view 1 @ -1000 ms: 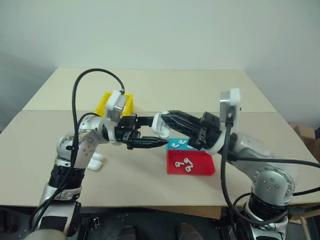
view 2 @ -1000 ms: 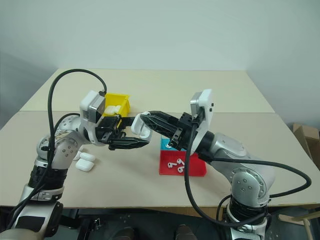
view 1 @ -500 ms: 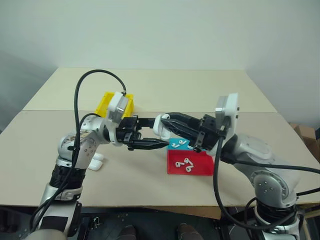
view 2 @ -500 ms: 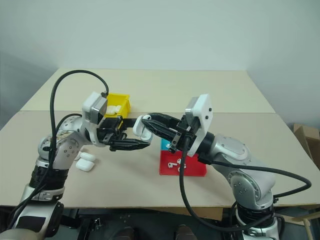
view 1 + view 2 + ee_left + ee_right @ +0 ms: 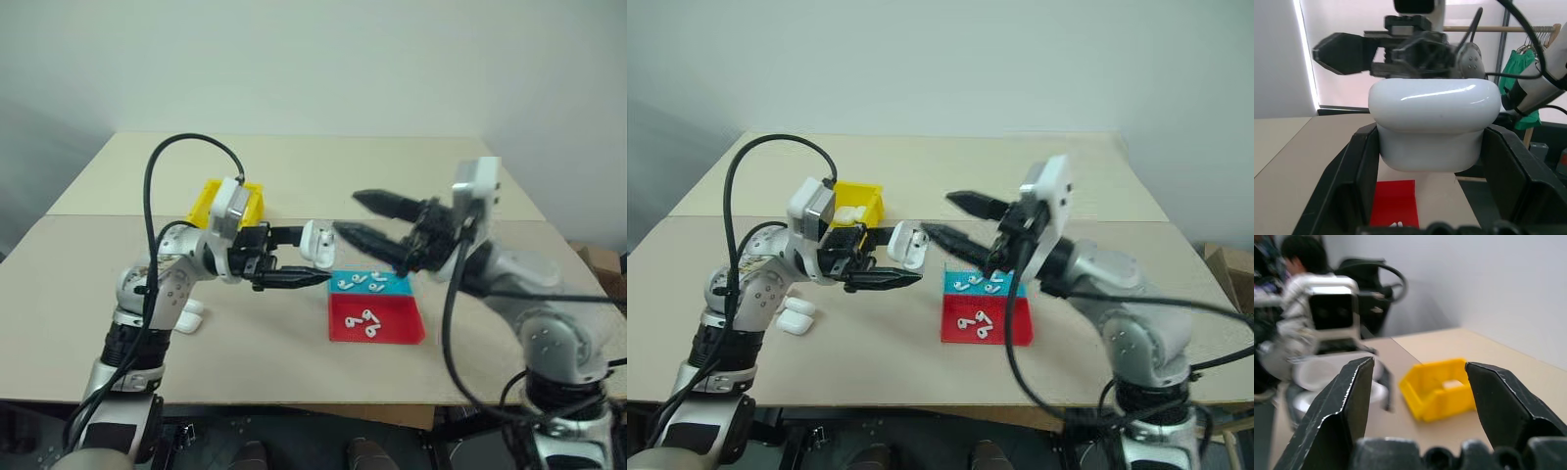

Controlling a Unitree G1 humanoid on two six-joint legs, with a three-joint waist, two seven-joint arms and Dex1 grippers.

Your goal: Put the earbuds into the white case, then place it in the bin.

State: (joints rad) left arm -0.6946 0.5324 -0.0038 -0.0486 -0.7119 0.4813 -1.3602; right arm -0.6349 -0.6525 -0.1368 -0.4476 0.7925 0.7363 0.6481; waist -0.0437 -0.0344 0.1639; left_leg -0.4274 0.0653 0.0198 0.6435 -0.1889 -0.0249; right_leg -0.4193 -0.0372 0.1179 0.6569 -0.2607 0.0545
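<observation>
Left gripper (image 5: 306, 262) clamps the white case (image 5: 319, 243) in mid-air above the table (image 5: 294, 166), beside the blue tray (image 5: 377, 284). Right gripper (image 5: 364, 219) spread wide, holding nothing.

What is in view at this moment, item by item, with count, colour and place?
white case: one, glossy white, held above the table in the left end effector.
spare cases: three, white, on the table at the robot's left.
bin: one, yellow, behind the left arm, something white inside.
blue tray: one, holding earbuds.
red tray: one, in front of the blue tray, holding white earbuds.
table: one, beige.
left end effector: shut on the case.
right end effector: open, holding nothing.
</observation>
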